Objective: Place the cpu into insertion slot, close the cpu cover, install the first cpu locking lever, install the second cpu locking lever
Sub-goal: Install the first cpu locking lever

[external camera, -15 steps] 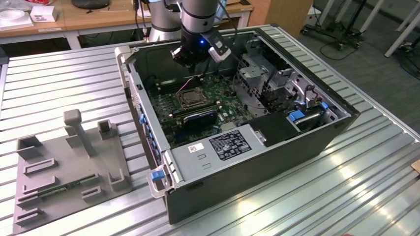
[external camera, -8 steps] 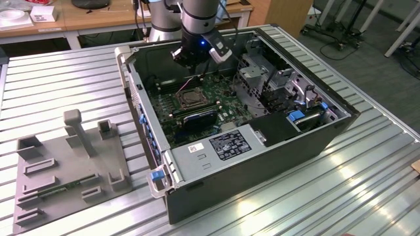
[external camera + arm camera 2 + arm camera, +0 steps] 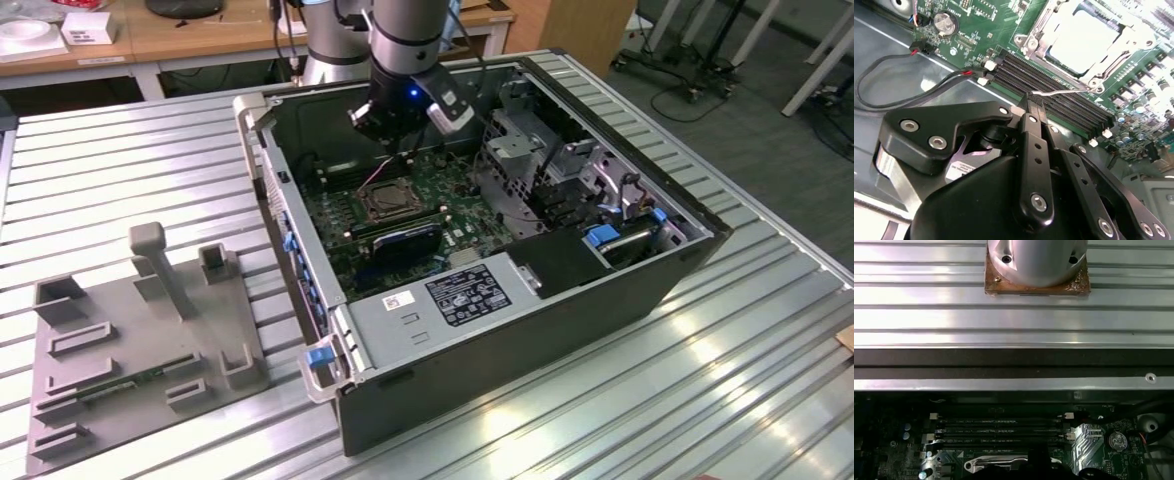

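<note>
Just beyond the gripper's (image 3: 1033, 104) fingertips, in the second wrist view, a thin silvery locking lever (image 3: 1066, 91) sticks out from the near corner of the insertion slot (image 3: 387, 200). The fingers are drawn fully together with no gap, and their tips meet the lever's free end. Whether they pinch the wire or merely press against it cannot be told.

The cpu (image 3: 1081, 40) lies flat in the slot a little farther ahead of the gripper, with the cpu cover (image 3: 1040, 22) folded down around it. So seating and covering look done, and the narrow closed tip suits working a slim wire in a tight spot.

Between the gripper and the slot lie the long black memory slots (image 3: 1069, 102), which the lever crosses closely. Off to one side of the gripper a black cable (image 3: 884, 80) loops over the case floor, near a coin battery (image 3: 945, 21) on the motherboard (image 3: 979, 20). In the exterior view the arm reaches down into the open computer case (image 3: 534, 330) on the table (image 3: 134, 150).
</note>
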You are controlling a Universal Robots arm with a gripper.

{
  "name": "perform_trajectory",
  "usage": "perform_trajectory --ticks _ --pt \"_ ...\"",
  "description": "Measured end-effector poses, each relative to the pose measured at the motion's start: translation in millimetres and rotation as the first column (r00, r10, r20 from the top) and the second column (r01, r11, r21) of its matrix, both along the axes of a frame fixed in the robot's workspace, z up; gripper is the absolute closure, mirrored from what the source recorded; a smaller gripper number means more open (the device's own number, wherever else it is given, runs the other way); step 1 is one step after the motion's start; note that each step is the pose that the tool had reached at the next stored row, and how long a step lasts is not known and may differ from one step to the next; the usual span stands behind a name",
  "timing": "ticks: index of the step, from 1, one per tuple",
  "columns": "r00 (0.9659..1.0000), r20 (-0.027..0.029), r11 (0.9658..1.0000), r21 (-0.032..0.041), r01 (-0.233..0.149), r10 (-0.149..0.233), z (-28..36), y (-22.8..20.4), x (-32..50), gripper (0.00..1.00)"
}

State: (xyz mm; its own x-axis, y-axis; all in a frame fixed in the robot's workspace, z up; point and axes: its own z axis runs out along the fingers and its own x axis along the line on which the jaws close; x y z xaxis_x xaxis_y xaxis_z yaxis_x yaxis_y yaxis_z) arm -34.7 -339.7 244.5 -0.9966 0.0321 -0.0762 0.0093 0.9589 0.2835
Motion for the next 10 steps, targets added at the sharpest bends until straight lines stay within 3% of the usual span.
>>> perform_trajectory --ticks 10 --pt "1.0000 -0.0001 1.0000 -0.0001 0.000 0.000 -7.0 -1.8 -6.7 0.89"
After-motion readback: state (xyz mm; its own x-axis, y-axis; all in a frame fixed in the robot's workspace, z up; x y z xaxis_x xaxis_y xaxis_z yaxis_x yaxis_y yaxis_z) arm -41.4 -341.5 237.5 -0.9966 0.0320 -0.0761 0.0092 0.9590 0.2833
